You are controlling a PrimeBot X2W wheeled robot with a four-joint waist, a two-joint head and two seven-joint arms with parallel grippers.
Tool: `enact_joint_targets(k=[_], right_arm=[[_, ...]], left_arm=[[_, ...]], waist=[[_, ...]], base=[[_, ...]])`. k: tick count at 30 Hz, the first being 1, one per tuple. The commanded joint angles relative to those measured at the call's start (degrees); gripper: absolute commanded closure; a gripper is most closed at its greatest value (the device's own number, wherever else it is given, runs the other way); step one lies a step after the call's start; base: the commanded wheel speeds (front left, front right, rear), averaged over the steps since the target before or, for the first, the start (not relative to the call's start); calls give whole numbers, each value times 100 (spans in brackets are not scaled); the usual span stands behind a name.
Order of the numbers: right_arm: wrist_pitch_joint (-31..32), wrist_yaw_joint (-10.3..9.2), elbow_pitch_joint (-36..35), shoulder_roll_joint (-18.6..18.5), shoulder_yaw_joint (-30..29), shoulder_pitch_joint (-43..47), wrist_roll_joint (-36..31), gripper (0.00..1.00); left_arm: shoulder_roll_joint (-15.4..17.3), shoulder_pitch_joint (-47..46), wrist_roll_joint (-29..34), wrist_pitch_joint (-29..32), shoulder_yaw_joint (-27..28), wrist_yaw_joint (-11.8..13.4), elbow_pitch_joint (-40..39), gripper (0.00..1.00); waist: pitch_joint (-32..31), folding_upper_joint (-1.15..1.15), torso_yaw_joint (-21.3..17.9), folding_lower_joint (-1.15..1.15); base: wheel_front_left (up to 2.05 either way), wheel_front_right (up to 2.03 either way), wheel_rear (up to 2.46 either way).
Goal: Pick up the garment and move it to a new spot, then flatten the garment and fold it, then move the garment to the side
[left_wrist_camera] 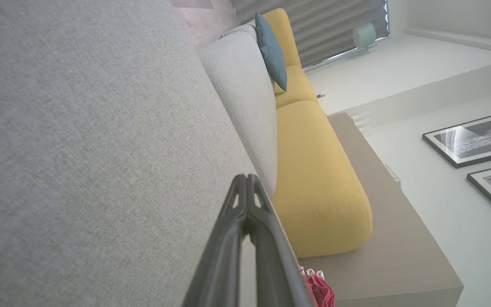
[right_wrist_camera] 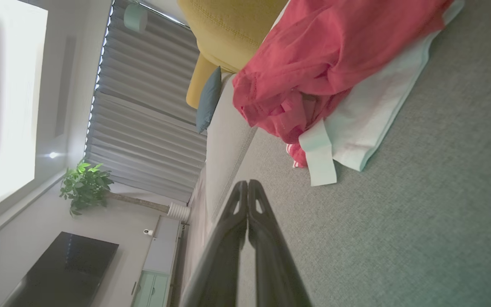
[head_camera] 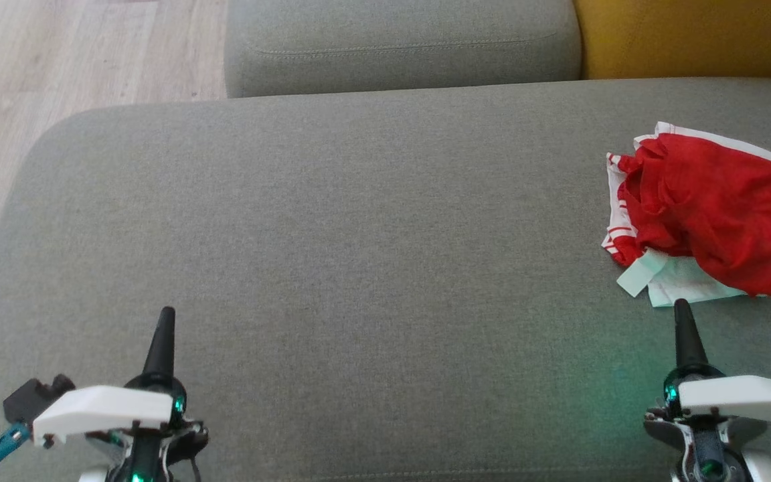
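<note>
- Head view: the garment (head_camera: 707, 207), a crumpled heap of thin red cloth with white, red-striped trim along its left edge, lies at the far right of a broad grey seat cushion (head_camera: 359, 234) of coarse woven fabric with rounded corners.
- A pale mint-white layer (head_camera: 676, 281) shows from under the heap's near edge, with one flat strip sticking out to the left.
- The left gripper (head_camera: 167, 312) sits at the lower left over bare cushion, well apart from the garment. Its two dark fingers are pressed into a single tapering spike and grip nothing.
- The right gripper (head_camera: 681, 305) at the lower right is likewise pinched together and empty, its tip just beside the pale layer's edge. Whether it touches cannot be told.
- Behind the seat are a grey back cushion (head_camera: 399, 47) with a stitched seam and a yellow cushion (head_camera: 687, 37). Pale wood floor (head_camera: 57, 60) lies at the upper left.
- Left wrist view: the left gripper's (left_wrist_camera: 247, 177) ribbed black fingers meet at their tips above the grey weave. A sliver of the red garment (left_wrist_camera: 321, 291) peeks out at the bottom edge. A blue pillow (left_wrist_camera: 272, 53) leans further along, and framed pictures (left_wrist_camera: 471, 138) hang on the white wall.
- Right wrist view: the right gripper's (right_wrist_camera: 247, 184) fingertips touch each other and carry nothing. The garment (right_wrist_camera: 326, 64) bunches in soft folds just beyond them. Pleated grey blinds (right_wrist_camera: 143, 106), a leafy plant (right_wrist_camera: 85, 185) and a dark screen (right_wrist_camera: 66, 268) lie beyond.
</note>
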Motion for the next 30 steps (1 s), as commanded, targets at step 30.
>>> enact_joint_targets(k=[30], right_arm=[[532,36,-276,-106,-258,-474,2053,100]], left_arm=[[90,-500,-1820,534,629,-237,-14,100]], waist=[[-11,0,-59,0]], base=[[0,0,0]])
